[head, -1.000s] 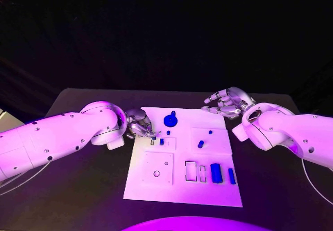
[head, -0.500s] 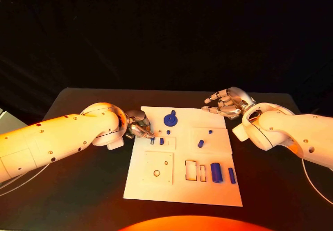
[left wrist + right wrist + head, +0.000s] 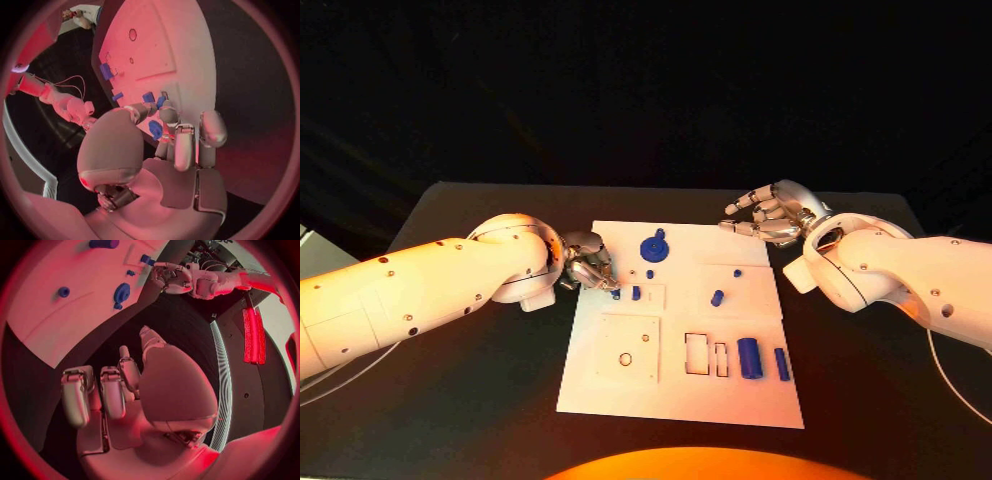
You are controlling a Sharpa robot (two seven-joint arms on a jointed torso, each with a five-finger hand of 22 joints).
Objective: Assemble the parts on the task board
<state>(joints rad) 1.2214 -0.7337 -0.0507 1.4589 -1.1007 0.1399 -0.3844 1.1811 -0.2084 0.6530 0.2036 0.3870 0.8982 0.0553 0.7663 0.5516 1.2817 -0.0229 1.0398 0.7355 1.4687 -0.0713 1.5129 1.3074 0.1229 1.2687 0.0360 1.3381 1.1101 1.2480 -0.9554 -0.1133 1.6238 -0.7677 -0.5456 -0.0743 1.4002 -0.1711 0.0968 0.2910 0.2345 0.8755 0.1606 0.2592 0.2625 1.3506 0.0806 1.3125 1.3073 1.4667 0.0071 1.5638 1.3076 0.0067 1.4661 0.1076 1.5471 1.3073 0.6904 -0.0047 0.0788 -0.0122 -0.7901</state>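
Observation:
The white task board (image 3: 733, 400) lies in the middle of the table. My left hand (image 3: 593, 264) hovers at its left edge and pinches a small blue peg (image 3: 616, 293) between thumb and fingertips; in the left wrist view the peg (image 3: 155, 130) sits between them. Another short peg (image 3: 635, 293) stands just beside it. A round blue knob piece (image 3: 653, 248) sits at the board's far side. My right hand (image 3: 769, 214) hangs over the board's far right corner, fingers loosely bent and apart, holding nothing (image 3: 125, 385).
More blue parts lie on the board: a small one (image 3: 717, 298) mid-right and two long blocks (image 3: 750, 358) (image 3: 782, 364) near rectangular slots (image 3: 695, 355). A square plate with a round hole (image 3: 626, 360) is at the near left. Black table (image 3: 473, 400) surrounds the board.
My left hand's fingertips have shifted only slightly at the board's left edge, still with the peg. The right hand has stayed where it was.

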